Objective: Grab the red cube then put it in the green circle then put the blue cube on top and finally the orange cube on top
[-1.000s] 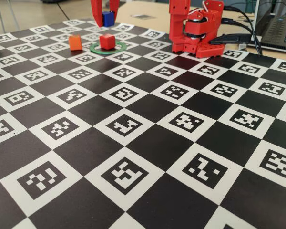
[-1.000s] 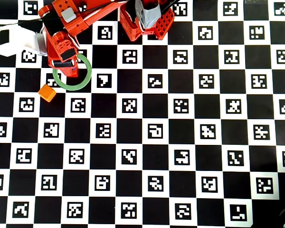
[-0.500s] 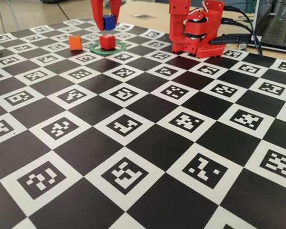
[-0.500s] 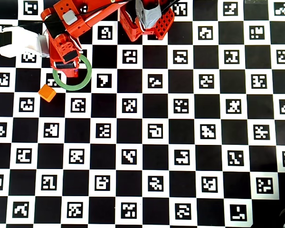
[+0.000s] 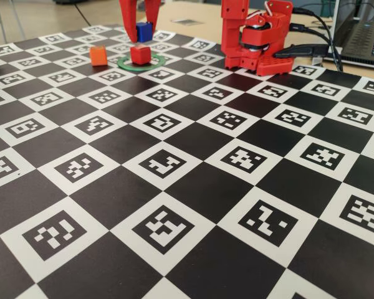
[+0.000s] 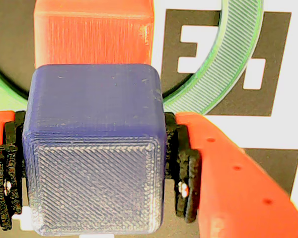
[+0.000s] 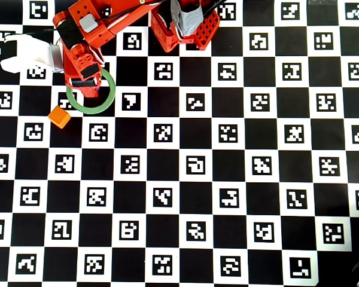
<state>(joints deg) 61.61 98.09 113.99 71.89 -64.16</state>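
In the fixed view my gripper hangs just above the red cube, shut on the blue cube. The red cube sits inside the green circle. The orange cube rests on the board left of the ring. In the wrist view the blue cube fills the space between the black pads of the gripper, with the red cube and the green circle beyond it. From overhead the gripper covers the red cube; the green circle and orange cube show.
The arm's red base stands at the board's far edge, right of the ring, with black cables and a laptop behind it. A white object lies at the upper left in the overhead view. The checkered marker board stretches towards the camera.
The gripper has come down a little with the blue cube, closer to the red cube's top. The red and orange cubes have not moved.
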